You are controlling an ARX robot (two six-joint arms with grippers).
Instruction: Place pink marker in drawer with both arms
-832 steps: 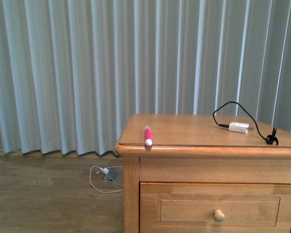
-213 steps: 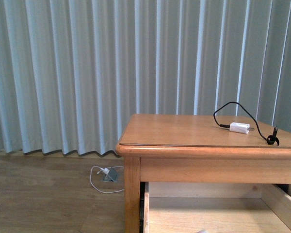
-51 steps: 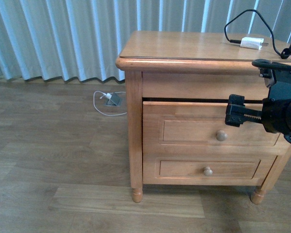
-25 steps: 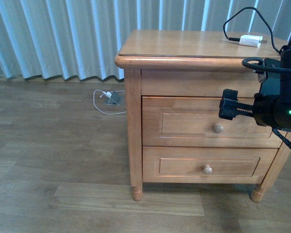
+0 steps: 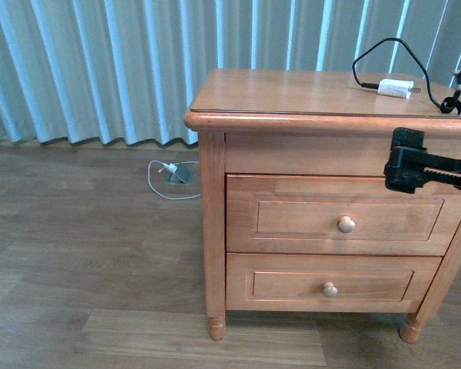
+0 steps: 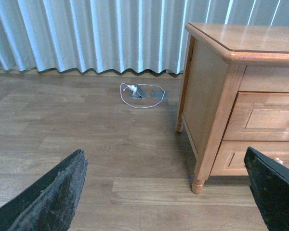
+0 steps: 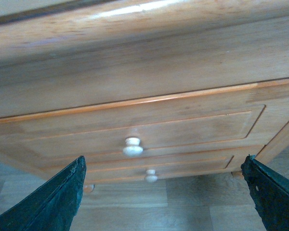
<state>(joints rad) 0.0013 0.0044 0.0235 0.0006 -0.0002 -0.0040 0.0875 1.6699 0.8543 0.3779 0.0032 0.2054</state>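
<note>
Pale blue-grey pleated curtains (image 5: 100, 69) hung behind the honey-coloured wooden cabinet (image 5: 215, 231) on the wood-plank floor (image 5: 77, 254). Its upper drawer with the round pale knob (image 5: 346, 224) sat flush shut, and the pink marker showed nowhere, so I judged it lay inside. My right gripper (image 5: 415, 163) hovered off the cabinet's right front corner, its fingers (image 7: 53, 202) spread wide around nothing; my left gripper (image 6: 168, 202) hung equally wide over the floor. On the top's back right corner lay a white charger plug with black cable (image 5: 396, 88). Swinging my right arm upward carelessly could snag that cable.
</note>
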